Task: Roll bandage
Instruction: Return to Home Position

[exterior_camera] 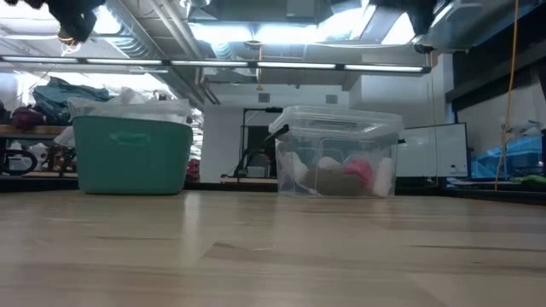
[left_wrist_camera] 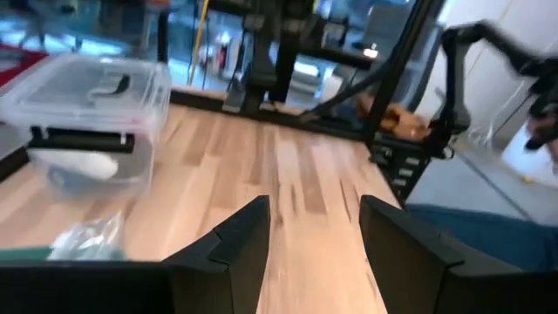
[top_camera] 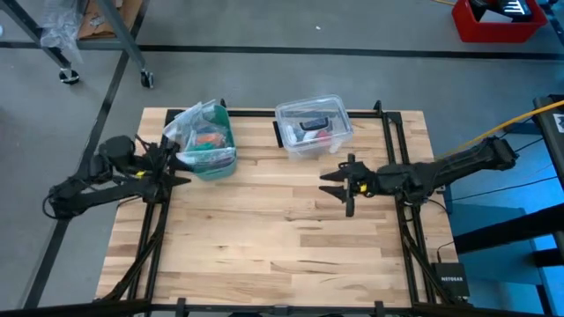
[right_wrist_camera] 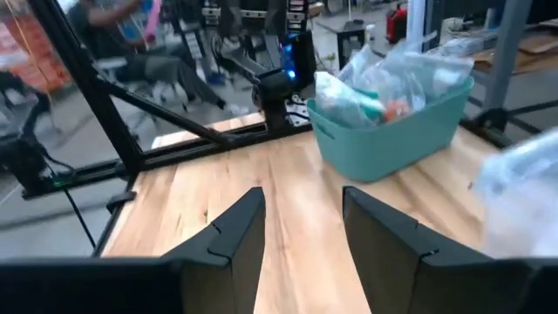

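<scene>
The bandage is hidden in every view. My left gripper point(top_camera: 179, 167) hangs open above the table's left edge, just beside a teal bin point(top_camera: 214, 157). Its fingers point(left_wrist_camera: 240, 240) have only bare wood between them. My right gripper point(top_camera: 339, 185) hovers open over the right half of the table, pointing toward the table's left, with nothing between its fingers point(right_wrist_camera: 235, 231). The teal bin stands on the table at the far left and holds crumpled clear plastic bags point(right_wrist_camera: 384, 78) with orange and green bits inside.
A clear lidded plastic box point(top_camera: 313, 126) stands at the far middle of the table and also shows in the low view point(exterior_camera: 337, 153). Black frame rails point(top_camera: 392, 132) run along the table's left, right and far sides. Bare wood point(top_camera: 273, 238) fills the middle and near half.
</scene>
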Controlling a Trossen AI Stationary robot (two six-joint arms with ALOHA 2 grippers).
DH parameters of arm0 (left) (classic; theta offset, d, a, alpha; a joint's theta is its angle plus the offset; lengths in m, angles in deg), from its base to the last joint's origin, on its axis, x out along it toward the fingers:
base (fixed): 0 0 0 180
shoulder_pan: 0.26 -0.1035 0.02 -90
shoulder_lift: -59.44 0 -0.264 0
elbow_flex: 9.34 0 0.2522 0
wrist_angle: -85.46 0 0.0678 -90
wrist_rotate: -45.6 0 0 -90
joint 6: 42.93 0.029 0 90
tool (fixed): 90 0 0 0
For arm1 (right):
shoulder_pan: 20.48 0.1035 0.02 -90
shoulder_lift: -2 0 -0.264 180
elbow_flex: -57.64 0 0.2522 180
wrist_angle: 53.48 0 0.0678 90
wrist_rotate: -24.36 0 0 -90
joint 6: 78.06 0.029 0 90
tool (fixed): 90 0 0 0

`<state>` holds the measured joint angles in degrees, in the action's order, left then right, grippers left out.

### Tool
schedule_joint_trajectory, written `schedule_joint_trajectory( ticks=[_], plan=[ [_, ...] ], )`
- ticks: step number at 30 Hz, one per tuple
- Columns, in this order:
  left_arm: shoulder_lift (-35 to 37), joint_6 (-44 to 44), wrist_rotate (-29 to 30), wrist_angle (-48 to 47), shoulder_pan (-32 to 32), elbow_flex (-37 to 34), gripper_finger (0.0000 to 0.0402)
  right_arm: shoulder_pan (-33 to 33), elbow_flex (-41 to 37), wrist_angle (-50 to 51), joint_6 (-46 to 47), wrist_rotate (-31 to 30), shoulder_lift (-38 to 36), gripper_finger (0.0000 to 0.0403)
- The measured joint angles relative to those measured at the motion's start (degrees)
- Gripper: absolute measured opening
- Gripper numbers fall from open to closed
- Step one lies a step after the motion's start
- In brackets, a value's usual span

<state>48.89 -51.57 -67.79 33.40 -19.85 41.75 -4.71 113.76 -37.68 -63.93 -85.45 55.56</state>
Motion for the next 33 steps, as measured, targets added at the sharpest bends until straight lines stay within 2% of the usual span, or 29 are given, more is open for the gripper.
schedule_joint_trajectory(
  ticks=[4, 8, 13, 16, 19, 26, 33],
  plan=[
    [6.0, -1.9, -0.2, 10.0, 0.9, -9.8, 0.0169, 0.0, -14.0, -18.4, 2.2, -0.1, -0.5, 0.0158],
    [8.8, -4.5, -0.2, 20.3, 1.9, -18.9, 0.0169, 0.0, -25.3, -38.8, 2.7, -0.1, 0.0, 0.0158],
    [8.3, -4.8, -0.2, 34.3, 3.6, -28.9, 0.0169, 0.0, -33.7, -52.3, 3.5, -0.1, -0.1, 0.0158],
    [8.0, -4.2, 0.0, 43.3, 4.7, -33.8, 0.0169, 0.0, -35.2, -53.1, 3.5, -0.5, -0.1, 0.0158],
    [7.9, -2.7, 0.3, 47.5, 5.6, -36.8, 0.0169, 0.0, -35.5, -52.3, 2.9, -1.8, -0.1, 0.0158],
    [7.7, 3.6, 6.2, 46.7, 6.5, -36.8, 0.0169, 0.0, -35.5, -51.4, -2.2, -7.7, 0.0, 0.0158],
    [7.7, 11.3, 7.4, 45.0, 6.5, -36.8, 0.0169, -0.1, -35.5, -44.6, -3.9, -8.5, 0.0, 0.0158]
  ],
)
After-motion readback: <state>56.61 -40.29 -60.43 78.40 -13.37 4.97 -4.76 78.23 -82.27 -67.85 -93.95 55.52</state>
